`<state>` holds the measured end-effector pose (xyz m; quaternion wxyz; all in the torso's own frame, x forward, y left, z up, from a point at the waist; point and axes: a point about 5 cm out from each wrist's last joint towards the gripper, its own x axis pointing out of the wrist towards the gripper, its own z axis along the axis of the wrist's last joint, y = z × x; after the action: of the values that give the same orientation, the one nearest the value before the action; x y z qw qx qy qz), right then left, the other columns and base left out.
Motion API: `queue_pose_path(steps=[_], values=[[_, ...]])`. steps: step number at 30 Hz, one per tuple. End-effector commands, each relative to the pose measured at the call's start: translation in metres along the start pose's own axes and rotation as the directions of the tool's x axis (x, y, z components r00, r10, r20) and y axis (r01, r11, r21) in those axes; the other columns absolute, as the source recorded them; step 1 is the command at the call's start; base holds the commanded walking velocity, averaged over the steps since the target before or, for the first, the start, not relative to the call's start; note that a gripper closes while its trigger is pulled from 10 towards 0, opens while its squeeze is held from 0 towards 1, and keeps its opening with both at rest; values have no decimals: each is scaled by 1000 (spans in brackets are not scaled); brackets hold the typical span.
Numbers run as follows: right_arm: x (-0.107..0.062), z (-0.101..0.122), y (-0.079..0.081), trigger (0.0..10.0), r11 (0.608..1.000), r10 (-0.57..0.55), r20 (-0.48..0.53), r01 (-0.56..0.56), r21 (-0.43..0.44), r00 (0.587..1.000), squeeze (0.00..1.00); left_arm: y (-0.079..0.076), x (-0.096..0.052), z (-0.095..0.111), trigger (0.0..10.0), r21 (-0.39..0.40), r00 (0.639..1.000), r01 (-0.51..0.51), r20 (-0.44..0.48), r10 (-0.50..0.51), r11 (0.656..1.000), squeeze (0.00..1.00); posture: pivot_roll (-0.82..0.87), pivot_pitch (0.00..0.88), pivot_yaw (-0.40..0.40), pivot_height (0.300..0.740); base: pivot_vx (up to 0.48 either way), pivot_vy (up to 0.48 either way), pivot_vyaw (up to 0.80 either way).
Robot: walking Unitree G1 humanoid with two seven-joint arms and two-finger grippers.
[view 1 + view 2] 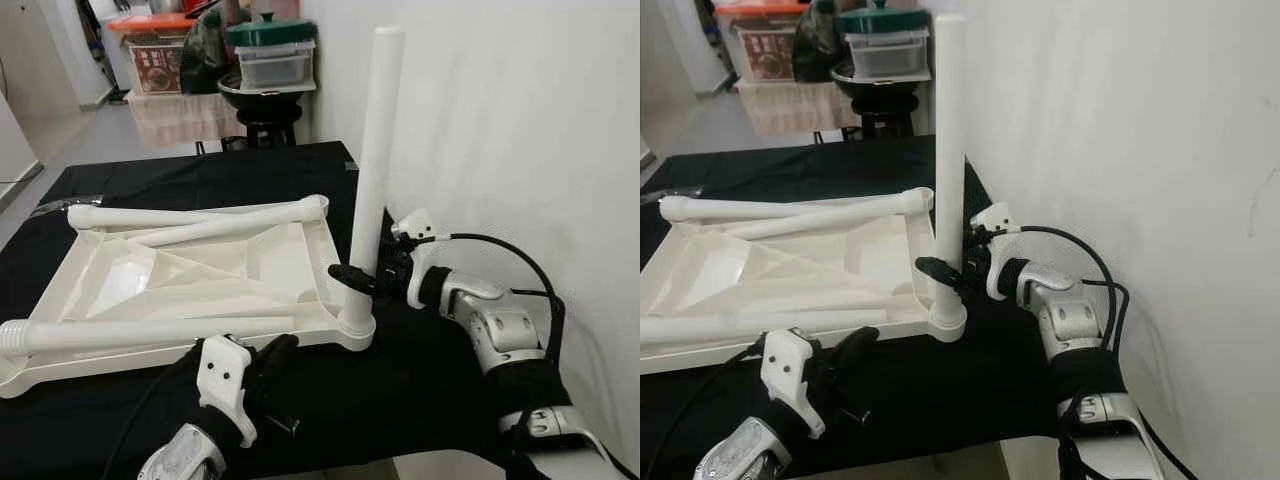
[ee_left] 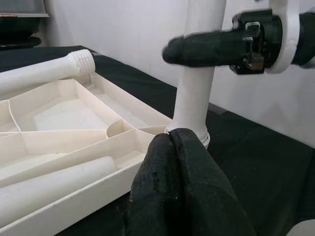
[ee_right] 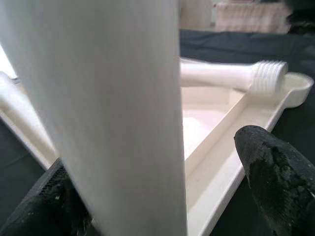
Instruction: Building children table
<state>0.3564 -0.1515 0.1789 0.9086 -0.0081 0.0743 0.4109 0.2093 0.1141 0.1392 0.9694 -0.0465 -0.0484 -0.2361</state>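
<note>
Left gripper [image 1: 268, 362] rests by tabletop [image 1: 200, 280]; right gripper [image 1: 352, 277] is open around upright leg [image 1: 373, 160].

A white plastic tabletop [image 1: 200, 270] lies upside down on the black-covered table, its ribbed underside facing up. One white leg [image 1: 375, 150] stands upright in the corner socket near the table's right edge. Three more legs [image 1: 195, 215] lie loose across the tabletop's underside, threaded ends showing.
</note>
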Motion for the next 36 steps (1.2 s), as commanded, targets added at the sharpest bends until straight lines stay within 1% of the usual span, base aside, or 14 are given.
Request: queue_pose_path(steps=[1,8,9,10,11,12,23,29,30,31,32,33,34,36], values=[[-2,1,-4,10000,999,34,5,-34,-6,999,0,0,0,-1,10000,3,1000,-7,-11,7,1000,0,55,0,-23,740,0,0,0],[-5,2,-11,10000,995,97,-23,-98,-34,995,0,0,0,0,10000,5,1000,-5,-13,6,1000,0,63,0,-24,740,0,0,0],[-5,2,-13,8784,993,111,-25,-112,-40,994,0,0,0,0,10000,5,1000,-6,-13,6,1000,0,65,0,-25,740,0,0,0],[-5,2,-13,8784,993,111,-25,-112,-40,994,0,0,0,0,10000,5,1000,-6,-13,6,1000,0,65,0,-25,740,0,0,0],[-6,3,-15,2706,992,117,-26,-118,-42,993,0,0,0,0,10000,5,1000,-6,-13,6,1000,0,65,0,-25,740,0,0,0],[-6,3,-16,0,991,122,-27,-123,-44,992,0,-1,0,0,10000,5,1000,-6,-13,6,1000,0,66,0,-26,740,0,0,0],[-5,-2,-16,0,984,169,-28,-170,-51,985,0,-1,-1,0,10000,7,1000,-6,-17,6,1000,0,66,0,-18,740,0,0,0],[-11,-15,-16,0,996,59,-55,-62,-58,997,0,0,-2,-1,10000,9,1000,-6,-21,6,1000,0,59,0,-29,740,0,0,0],[-7,-29,-12,0,993,-107,-86,103,-54,990,0,0,-3,-1,10000,11,1000,-7,-22,7,1000,0,64,0,-42,740,0,0,0],[-7,-29,-12,0,993,-107,-86,103,-54,990,0,0,-3,-1,10000,11,1000,-7,-22,7,1000,0,64,0,-42,740,0,0,0],[-8,-37,-7,0,866,-493,-35,494,81,869,0,2,-4,-1,10000,14,1000,-10,-23,11,1000,0,58,0,-38,740,0,0,0],[-5,-58,27,0,831,-534,-108,544,115,838,0,3,-4,-1,10000,18,1000,-11,-25,12,1000,0,61,2,-26,740,0,0,0],[-5,-58,27,0,831,-534,-108,544,115,838,0,3,-4,-1,10000,18,1000,-11,-25,12,1000,0,61,2,-26,740,0,0,0],[2,-64,59,0,844,-521,-124,531,76,845,0,5,-4,-2,10000,20,999,-9,-32,9,1000,0,36,0,-10,740,0,0,0]])
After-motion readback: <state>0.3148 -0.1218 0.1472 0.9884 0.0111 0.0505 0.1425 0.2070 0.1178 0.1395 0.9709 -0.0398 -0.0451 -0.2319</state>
